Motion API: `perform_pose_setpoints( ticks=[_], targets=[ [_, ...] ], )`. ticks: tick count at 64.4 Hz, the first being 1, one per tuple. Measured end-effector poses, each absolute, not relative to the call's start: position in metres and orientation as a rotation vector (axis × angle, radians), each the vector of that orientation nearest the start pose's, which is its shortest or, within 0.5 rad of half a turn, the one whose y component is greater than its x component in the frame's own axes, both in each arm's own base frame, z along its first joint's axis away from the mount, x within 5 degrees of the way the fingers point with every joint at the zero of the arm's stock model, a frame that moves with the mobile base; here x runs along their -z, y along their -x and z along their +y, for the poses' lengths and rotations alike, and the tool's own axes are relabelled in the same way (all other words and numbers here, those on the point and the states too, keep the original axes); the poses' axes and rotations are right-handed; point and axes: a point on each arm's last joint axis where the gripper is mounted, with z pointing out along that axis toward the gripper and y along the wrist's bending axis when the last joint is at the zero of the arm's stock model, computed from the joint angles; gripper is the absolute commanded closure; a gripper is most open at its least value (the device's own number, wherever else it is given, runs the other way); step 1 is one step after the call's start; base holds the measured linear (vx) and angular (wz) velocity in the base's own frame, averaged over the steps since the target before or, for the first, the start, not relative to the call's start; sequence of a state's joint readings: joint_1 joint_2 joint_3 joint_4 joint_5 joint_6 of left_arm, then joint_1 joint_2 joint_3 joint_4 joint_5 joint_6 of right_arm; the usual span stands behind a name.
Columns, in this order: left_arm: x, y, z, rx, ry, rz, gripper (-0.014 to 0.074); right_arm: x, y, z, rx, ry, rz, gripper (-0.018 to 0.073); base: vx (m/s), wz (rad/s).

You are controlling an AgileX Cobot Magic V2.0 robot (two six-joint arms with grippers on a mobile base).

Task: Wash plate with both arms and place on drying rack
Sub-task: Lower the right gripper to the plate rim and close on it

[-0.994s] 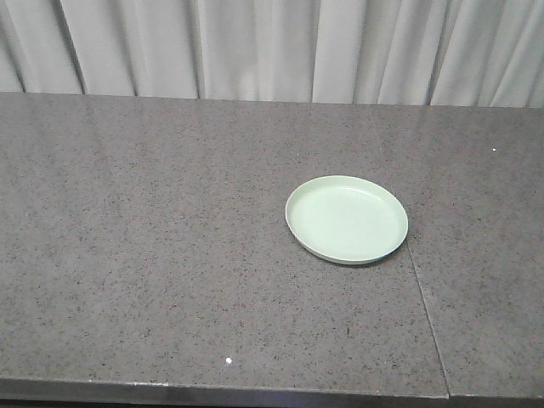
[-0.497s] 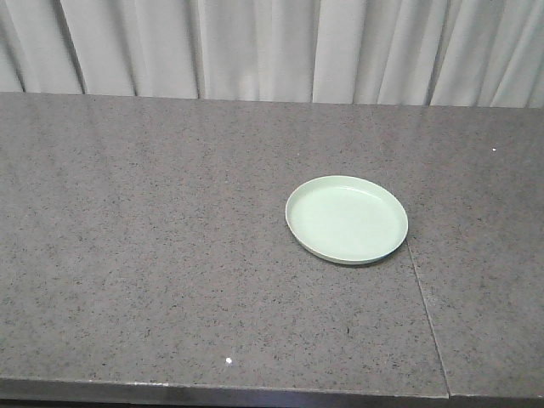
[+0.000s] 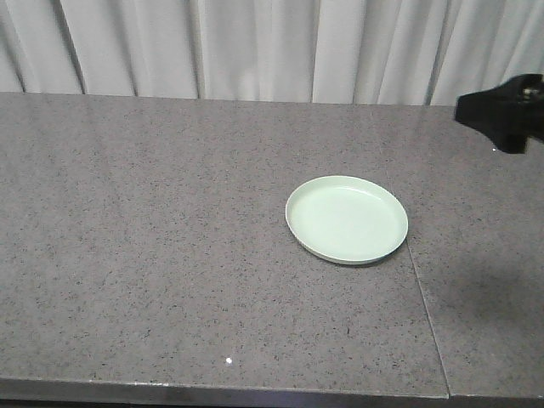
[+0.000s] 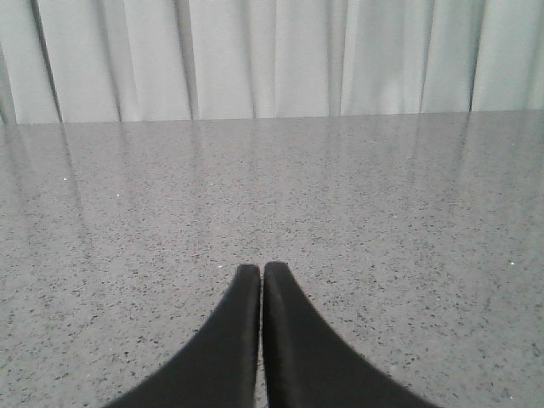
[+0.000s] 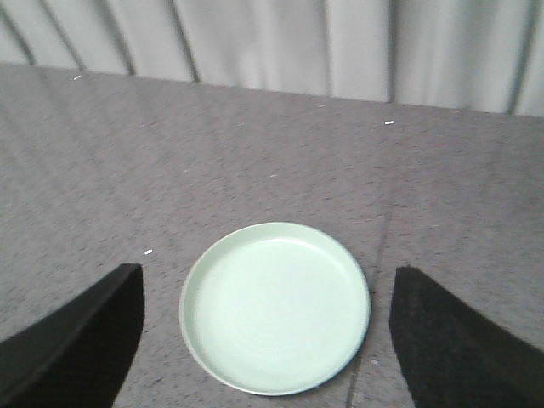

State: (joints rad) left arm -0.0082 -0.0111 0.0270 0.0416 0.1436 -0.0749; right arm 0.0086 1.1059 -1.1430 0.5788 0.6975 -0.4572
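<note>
Left claw (image 4: 261,270) fingertips pressed together (nothing between), speckled grey countertop (image 4: 382,212), pale curtain (image 4: 255,55)

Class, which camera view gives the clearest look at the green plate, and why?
The right wrist view: the plate appears large and whole, seen from nearly above, with its rim clear all round. The front view also shows it whole, but smaller and at a slant. The left wrist view shows the counter and no plate.

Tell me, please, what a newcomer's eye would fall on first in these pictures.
The pale green plate lies alone on the speckled grey countertop, right of centre. The right gripper, jaws wide open, frames it in the wrist view; the left gripper, jaws shut, faces bare counter.
</note>
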Motion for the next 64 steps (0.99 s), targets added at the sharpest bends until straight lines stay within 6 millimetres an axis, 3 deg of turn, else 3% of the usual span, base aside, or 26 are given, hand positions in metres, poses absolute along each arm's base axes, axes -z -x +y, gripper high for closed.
perform_pose_setpoints(
  ticks=[4, 16, 28, 41, 64],
  targets=[
    [-0.192, -0.056, 0.000, 0.027, 0.026, 1.643, 0.0601, -0.404, -0.250, 0.040, -0.447, 0.281, 2.074, -0.0018, 0.00, 0.00],
    [-0.192, -0.056, 0.000, 0.027, 0.026, 1.643, 0.0601, -0.369, -0.317, 0.047, -0.550, 0.357, 2.254, -0.0018, 0.00, 0.00],
    [-0.192, -0.056, 0.000, 0.027, 0.026, 1.643, 0.0601, -0.327, -0.367, 0.065, -0.443, 0.432, 2.423, -0.0018, 0.00, 0.00],
    [-0.192, -0.056, 0.000, 0.027, 0.026, 1.643, 0.0601, -0.300, -0.396, 0.086, -0.212, 0.443, 2.550, -0.0018, 0.00, 0.00],
    [-0.192, -0.056, 0.000, 0.027, 0.026, 1.643, 0.0601, -0.237, -0.429, 0.079, -0.122, 0.334, 2.754, -0.0018, 0.00, 0.00]
  ],
)
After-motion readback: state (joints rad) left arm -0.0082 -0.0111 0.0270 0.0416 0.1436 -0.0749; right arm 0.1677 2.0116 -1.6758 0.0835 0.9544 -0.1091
